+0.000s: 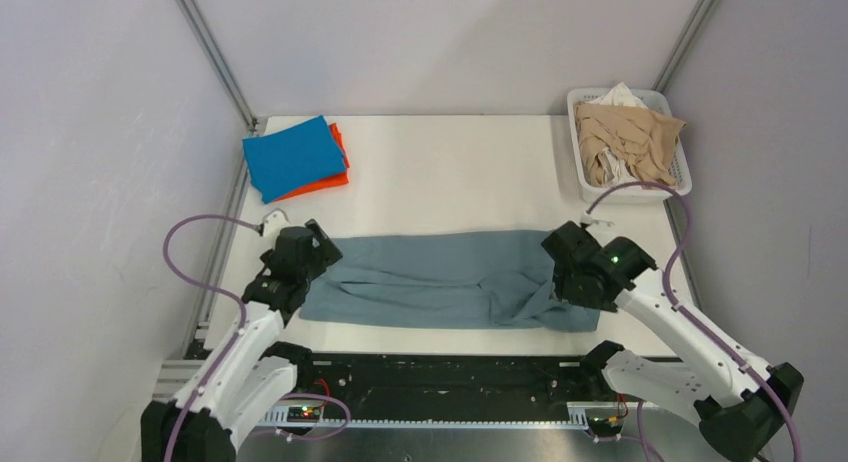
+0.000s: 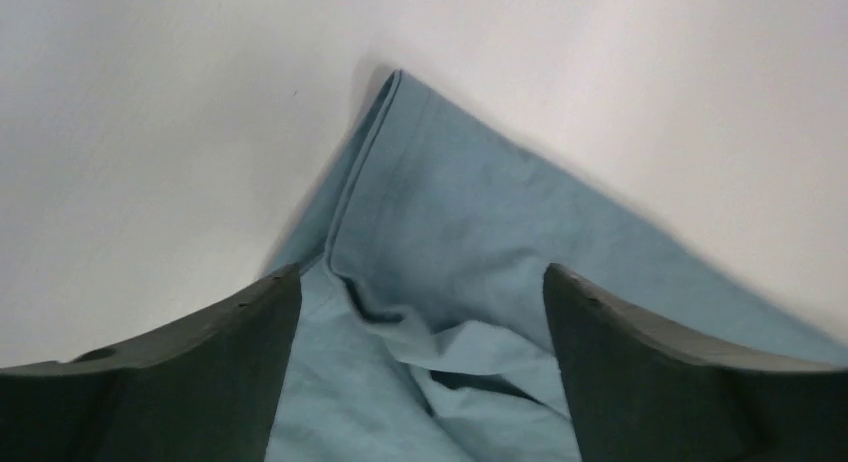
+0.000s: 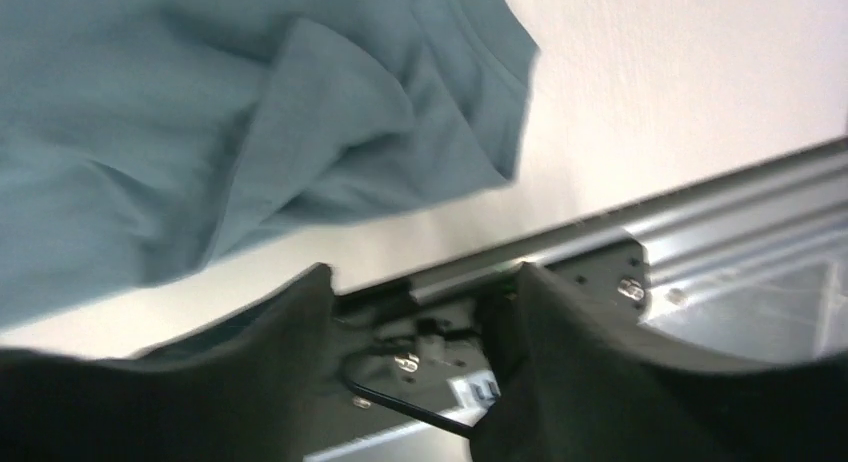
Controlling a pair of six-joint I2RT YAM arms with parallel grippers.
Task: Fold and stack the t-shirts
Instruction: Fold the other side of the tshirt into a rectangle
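Observation:
The large grey-blue t-shirt (image 1: 440, 280) lies spread in a long band across the near part of the table, rumpled at its right end. My left gripper (image 1: 312, 250) is open over the shirt's left end; in the left wrist view its jaws (image 2: 422, 274) stand wide apart above wrinkled grey-blue fabric (image 2: 450, 232), holding nothing. My right gripper (image 1: 572, 280) is over the shirt's right end; in the right wrist view it (image 3: 420, 272) is open and empty, with the shirt (image 3: 200, 112) above it. A folded bright blue t-shirt (image 1: 292, 156) lies on an orange one (image 1: 338, 172) at the back left.
A white slatted basket (image 1: 684, 172) with beige and white garments stands at the back right. The table's near edge and a metal rail (image 3: 640, 222) run just below the right gripper. Bare white table (image 1: 450, 172) lies between the grey-blue shirt and the back wall.

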